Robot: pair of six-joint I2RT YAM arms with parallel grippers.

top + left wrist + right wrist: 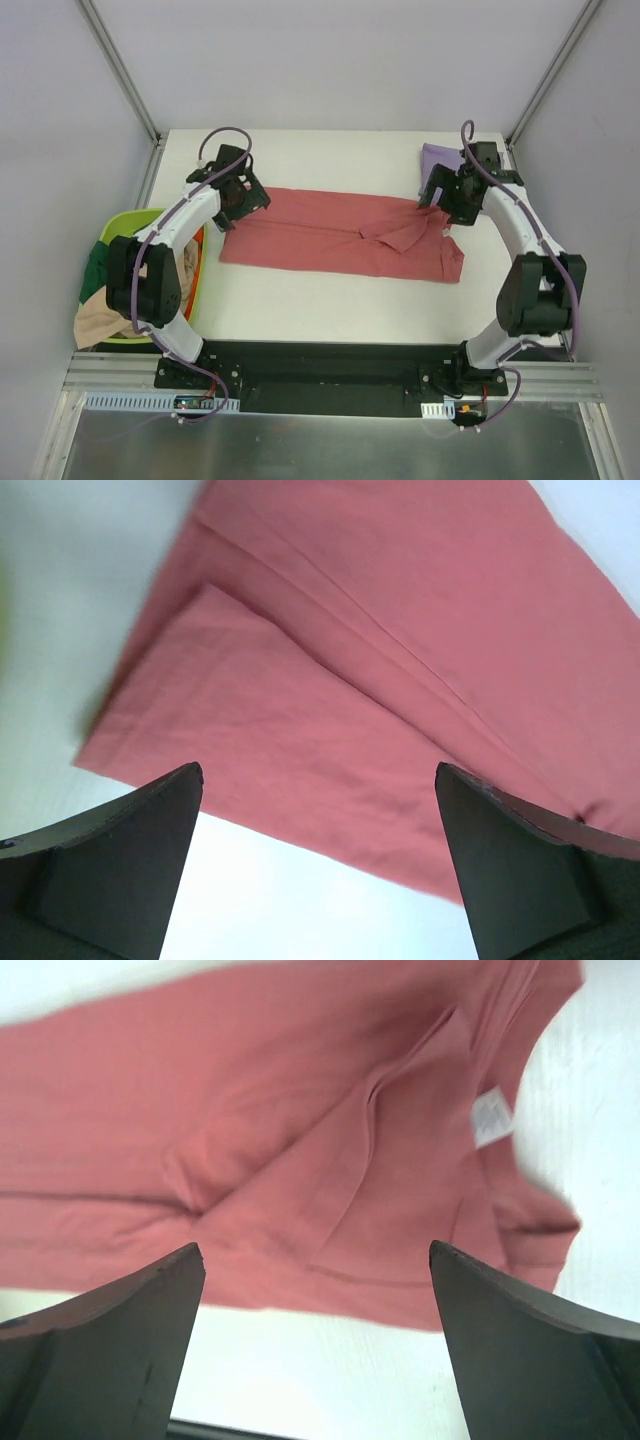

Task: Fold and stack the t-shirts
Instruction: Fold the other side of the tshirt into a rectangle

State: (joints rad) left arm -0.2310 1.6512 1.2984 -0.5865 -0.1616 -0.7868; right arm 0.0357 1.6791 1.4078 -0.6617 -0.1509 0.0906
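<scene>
A red t-shirt lies on the white table, folded lengthwise into a long band. It fills the left wrist view and the right wrist view, where a white neck label shows. My left gripper hovers over the shirt's left end, open and empty. My right gripper hovers over the shirt's right end near the collar, open and empty. A folded purple t-shirt lies at the far right, partly hidden behind the right arm.
A green basket with several more garments stands off the table's left edge, beside the left arm. Metal frame posts rise at the back corners. The black base rail runs along the near edge.
</scene>
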